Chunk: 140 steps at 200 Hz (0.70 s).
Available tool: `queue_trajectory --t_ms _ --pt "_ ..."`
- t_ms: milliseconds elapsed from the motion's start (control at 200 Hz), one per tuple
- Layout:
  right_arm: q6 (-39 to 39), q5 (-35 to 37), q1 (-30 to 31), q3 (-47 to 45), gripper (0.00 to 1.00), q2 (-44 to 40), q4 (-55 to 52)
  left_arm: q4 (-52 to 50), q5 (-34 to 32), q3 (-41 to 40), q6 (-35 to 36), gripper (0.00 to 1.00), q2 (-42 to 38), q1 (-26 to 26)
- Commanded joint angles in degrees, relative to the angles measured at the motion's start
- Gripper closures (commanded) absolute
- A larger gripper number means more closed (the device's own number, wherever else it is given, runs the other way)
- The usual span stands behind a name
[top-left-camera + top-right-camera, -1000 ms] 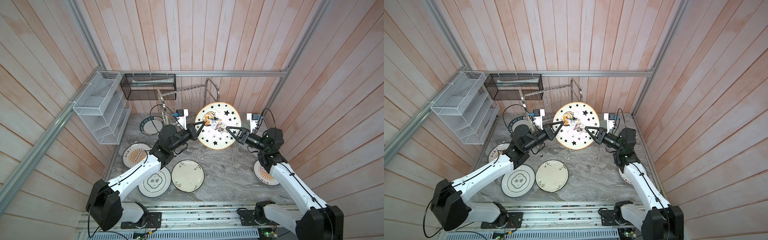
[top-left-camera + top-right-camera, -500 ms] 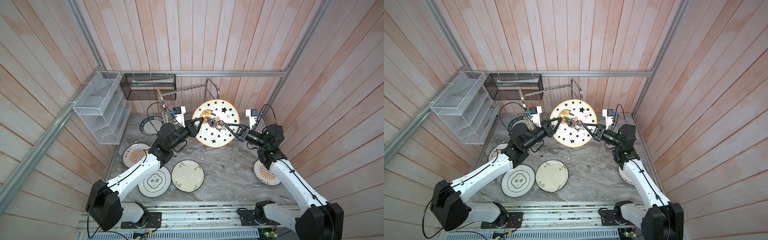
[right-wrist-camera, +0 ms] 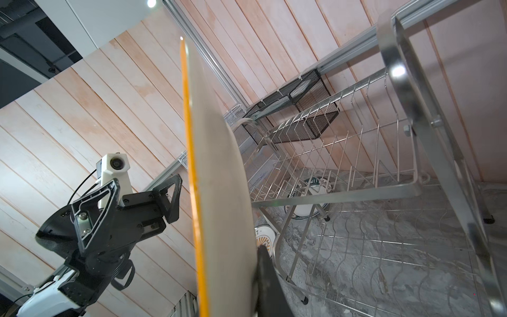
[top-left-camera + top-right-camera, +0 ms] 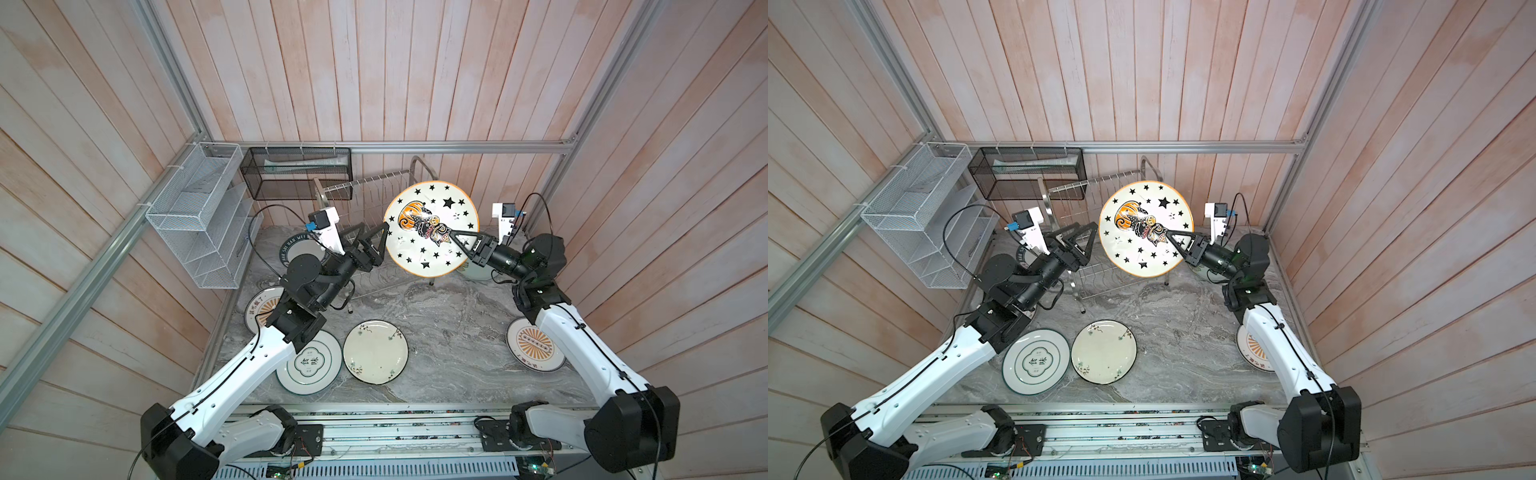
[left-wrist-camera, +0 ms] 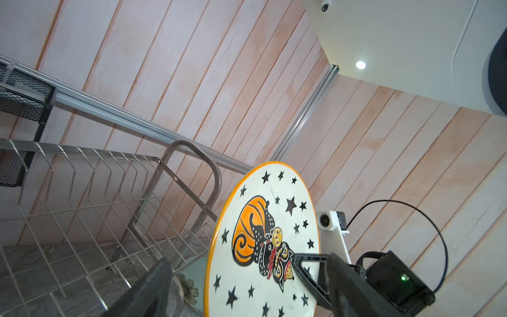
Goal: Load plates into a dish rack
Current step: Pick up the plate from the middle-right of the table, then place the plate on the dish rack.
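left gripper (image 4: pixel 370 235) had just released, jaws wide beside the star plate (image 4: pixel 440 253); right gripper (image 4: pixel 451 237) alone clamped it upright, seemingly over the dish rack's (image 4: pixel 365 195) right end.

Glossy ceramic plate (image 4: pixel 419 253), shiny steel rack (image 4: pixel 365 191) (wire).

Star-patterned plate (image 4: pixel 419 253) aloft, near upright, beside steel dish rack (image 4: pixel 361 191); floral plate (image 4: pixel 376 352), lettered plate (image 4: pixel 309 365) lying flat.
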Motion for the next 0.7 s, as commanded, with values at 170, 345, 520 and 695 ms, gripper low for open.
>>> queue_trajectory --t_ms 170,345,520,695 --pt "-0.6 13.4 0.6 10.7 1.00 4.2 11.7 -5.1 -5.3 -6.1 1.5 0.12 -6.6 -0.1" --pt "-5.4 21.7 3.0 17.5 1.00 9.5 11.3 -4.3 -5.2 -11.0 -1.3 0.12 -10.2 -0.1" --pt "-10.0 26.8 4.4 25.8 1.00 16.4 8.7 -5.2 -4.2 -12.7 -2.7 0.12 -10.5 -0.9" --pt "-13.7 31.4 5.6 33.7 1.00 23.2 5.7 -4.1 -4.8 -13.8 -2.3 0.12 -11.2 -2.0"
